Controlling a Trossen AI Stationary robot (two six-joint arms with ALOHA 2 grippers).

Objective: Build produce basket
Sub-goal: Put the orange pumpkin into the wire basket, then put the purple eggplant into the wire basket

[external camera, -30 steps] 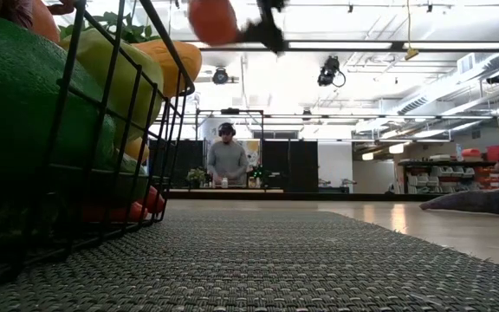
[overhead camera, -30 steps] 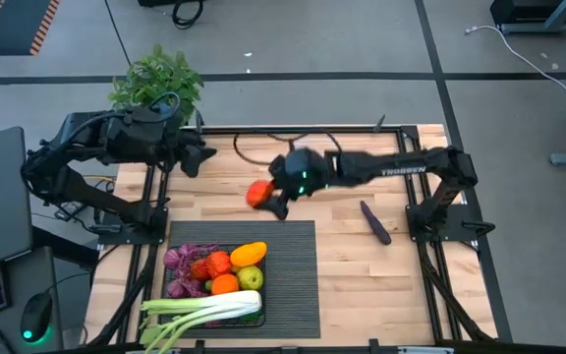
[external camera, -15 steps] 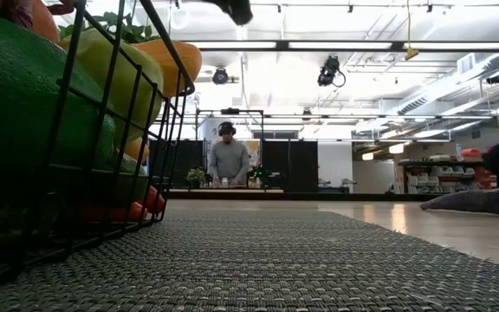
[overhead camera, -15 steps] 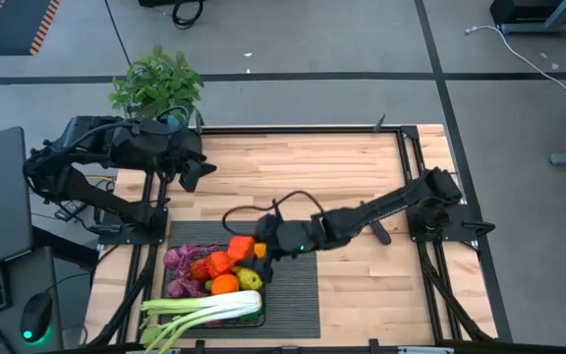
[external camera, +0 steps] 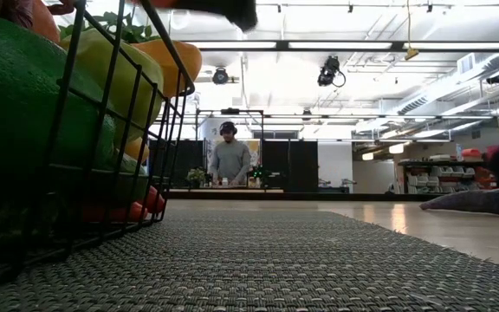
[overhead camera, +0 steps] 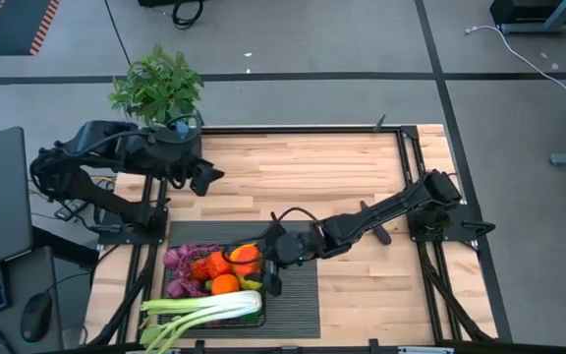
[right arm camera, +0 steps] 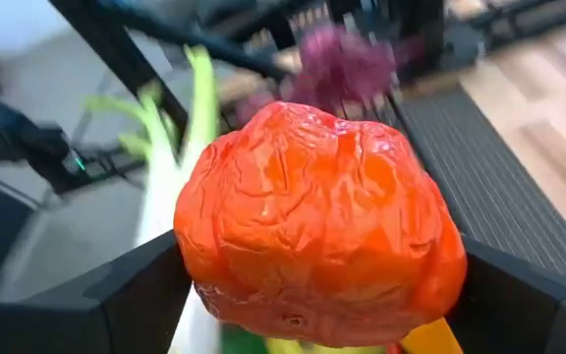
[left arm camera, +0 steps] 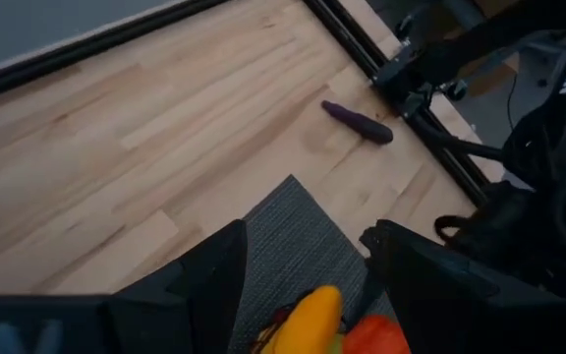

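Reaching across the desk [overhead camera: 352, 177], the right arm holds its gripper [overhead camera: 266, 258] over the basket [overhead camera: 187, 292], its 2 fingers pinching a red pepper [right arm camera: 317, 226] from both sides, just above the produce already inside. The basket sits near the front-left corner of the desk on a mat [overhead camera: 298, 285], and it holds purple leafy produce [overhead camera: 179, 259], an orange [overhead camera: 225, 284], a yellow fruit [left arm camera: 303, 320] and a leek [overhead camera: 199, 312] lying along its front side. An eggplant [overhead camera: 375, 222] lies on bare wood near the right edge, well apart from the basket. The left gripper [overhead camera: 204, 176] hangs over the back-left part of the desk with its fingers spread, holding nothing, beside a potted plant [overhead camera: 157, 84].
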